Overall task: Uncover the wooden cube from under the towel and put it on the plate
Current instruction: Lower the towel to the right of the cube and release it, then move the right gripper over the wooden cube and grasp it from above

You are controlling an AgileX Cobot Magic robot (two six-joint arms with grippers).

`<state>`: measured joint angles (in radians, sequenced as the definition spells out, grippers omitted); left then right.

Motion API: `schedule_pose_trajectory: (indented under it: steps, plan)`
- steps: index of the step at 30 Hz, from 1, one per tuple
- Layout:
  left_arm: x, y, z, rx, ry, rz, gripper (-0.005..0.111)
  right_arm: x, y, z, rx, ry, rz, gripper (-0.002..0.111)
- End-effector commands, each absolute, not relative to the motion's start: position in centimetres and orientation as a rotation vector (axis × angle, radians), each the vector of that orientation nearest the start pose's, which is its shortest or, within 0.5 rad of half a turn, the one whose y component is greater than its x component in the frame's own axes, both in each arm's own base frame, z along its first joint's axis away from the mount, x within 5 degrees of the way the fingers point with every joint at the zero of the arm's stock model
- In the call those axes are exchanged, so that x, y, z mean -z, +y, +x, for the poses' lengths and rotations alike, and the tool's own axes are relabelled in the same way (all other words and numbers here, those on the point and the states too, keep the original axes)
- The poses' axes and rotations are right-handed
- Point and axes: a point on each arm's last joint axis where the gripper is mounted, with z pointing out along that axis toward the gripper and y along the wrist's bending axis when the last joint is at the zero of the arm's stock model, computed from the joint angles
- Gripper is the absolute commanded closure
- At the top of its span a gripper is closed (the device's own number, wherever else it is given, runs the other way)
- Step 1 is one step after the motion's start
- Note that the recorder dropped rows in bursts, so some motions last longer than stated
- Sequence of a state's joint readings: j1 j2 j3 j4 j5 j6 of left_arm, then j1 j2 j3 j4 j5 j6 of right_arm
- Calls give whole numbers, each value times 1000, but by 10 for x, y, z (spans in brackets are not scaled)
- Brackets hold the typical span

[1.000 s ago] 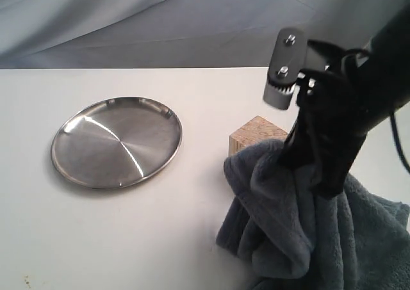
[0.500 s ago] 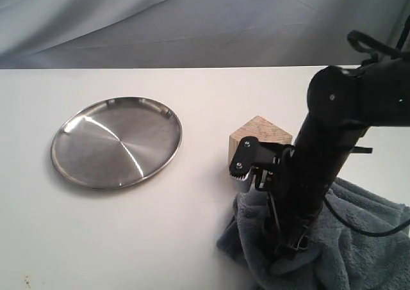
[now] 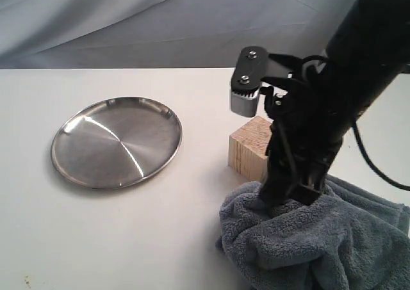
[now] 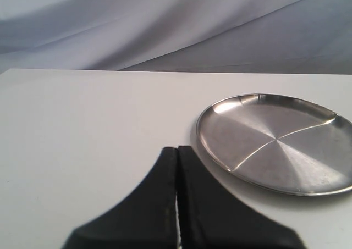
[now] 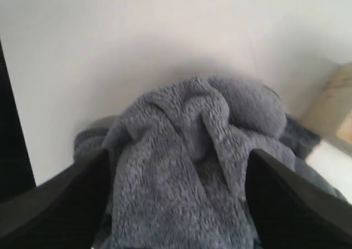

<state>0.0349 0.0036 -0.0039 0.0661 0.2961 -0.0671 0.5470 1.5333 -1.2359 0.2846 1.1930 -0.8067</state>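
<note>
The wooden cube (image 3: 248,150) stands bare on the white table, just right of the steel plate (image 3: 116,141); one edge of it shows in the right wrist view (image 5: 336,109). The grey-blue towel (image 3: 307,245) lies in a heap at the front right, touching the cube's near side. My right gripper (image 3: 283,197) hangs just over the heap's top, open, its black fingers (image 5: 82,186) wide apart on either side of the fleece (image 5: 187,144) without pinching it. My left gripper (image 4: 177,151) is shut on nothing, low over the table beside the plate (image 4: 275,142).
A grey cloth backdrop (image 3: 160,21) runs behind the table's far edge. The right arm (image 3: 359,66) and its cable cross above the cube and towel. Bare tabletop (image 3: 128,239) lies in front of the plate.
My right gripper lowered the lifted towel, opened and let it go. The towel now lies heaped and the cube shows more. The plate has not moved.
</note>
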Motion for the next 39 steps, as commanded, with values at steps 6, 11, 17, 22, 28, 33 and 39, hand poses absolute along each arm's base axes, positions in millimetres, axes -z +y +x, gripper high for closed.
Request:
schedule_pose_trajectory:
  steps: [6,11,17,22,28,33,39]
  plan:
    - [-187,3,55,-38,1768,-42,107,-240,147,232,-75,2606,-1814,93]
    - [-187,3,55,-38,1768,-42,107,-196,153,246,-32,2626,-1821,105]
    - [-187,3,55,-38,1768,-42,107,-152,161,251,-124,2767,-1862,105]
    - [-187,3,55,-38,1768,-42,107,-117,166,250,-230,2825,-1950,105]
    - [-187,3,55,-38,1768,-42,107,-118,180,238,-315,2801,-2114,105]
    - [-187,3,55,-38,1768,-42,107,-184,183,239,-275,2663,-2015,105]
    - [-187,3,55,-38,1768,-42,107,-241,176,236,-157,2418,-1820,105]
